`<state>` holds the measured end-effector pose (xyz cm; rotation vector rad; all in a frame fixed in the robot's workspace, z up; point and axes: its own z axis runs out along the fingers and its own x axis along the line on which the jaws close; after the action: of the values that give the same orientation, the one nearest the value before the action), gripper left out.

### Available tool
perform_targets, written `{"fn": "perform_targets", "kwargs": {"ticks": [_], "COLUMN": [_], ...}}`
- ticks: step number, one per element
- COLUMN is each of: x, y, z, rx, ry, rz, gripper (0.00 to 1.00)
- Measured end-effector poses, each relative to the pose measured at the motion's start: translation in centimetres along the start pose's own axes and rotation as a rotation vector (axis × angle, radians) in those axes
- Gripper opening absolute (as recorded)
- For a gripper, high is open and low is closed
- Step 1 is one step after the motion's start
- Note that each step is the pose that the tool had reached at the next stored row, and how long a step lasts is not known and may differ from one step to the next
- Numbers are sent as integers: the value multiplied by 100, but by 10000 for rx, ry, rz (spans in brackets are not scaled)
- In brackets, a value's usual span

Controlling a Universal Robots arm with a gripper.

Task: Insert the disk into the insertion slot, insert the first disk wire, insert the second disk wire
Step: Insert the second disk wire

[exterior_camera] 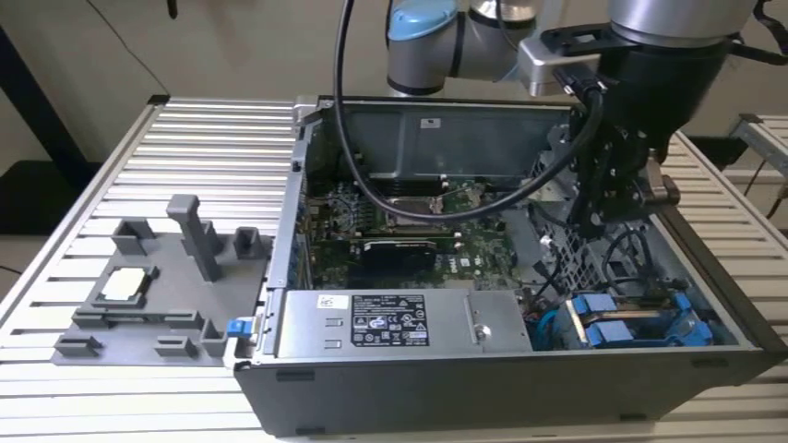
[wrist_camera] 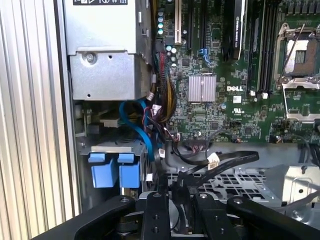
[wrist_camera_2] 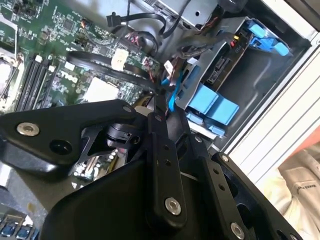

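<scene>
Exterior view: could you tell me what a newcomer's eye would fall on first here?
The open computer case fills the middle, its green motherboard exposed. The black gripper hangs inside it at the exterior view's right, above the bright blue carrier of the disk in the near corner.

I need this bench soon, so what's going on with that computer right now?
A robot arm is reaching into an open computer case. The disk, clipped in its blue carrier, already sits in the insertion slot at a corner of the case. The tool is low among the loose black cables beside that slot. Whether it has hold of one can't be told.
</scene>
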<state>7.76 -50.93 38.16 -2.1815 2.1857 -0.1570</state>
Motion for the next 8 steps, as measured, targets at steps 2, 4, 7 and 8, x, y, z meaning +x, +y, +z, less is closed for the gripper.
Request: {"fn": "perform_targets", "kwargs": {"ticks": [2, 4, 7, 8], "x": [-23, -39, -48, -49], "y": [3, 6, 7, 10], "z": [12, 26, 42, 47], "rx": [47, 95, 136, 140], "ry": [-1, 32, 198, 254], "rz": [-58, -107, -221, -229], "gripper": [27, 27, 27, 27]}}
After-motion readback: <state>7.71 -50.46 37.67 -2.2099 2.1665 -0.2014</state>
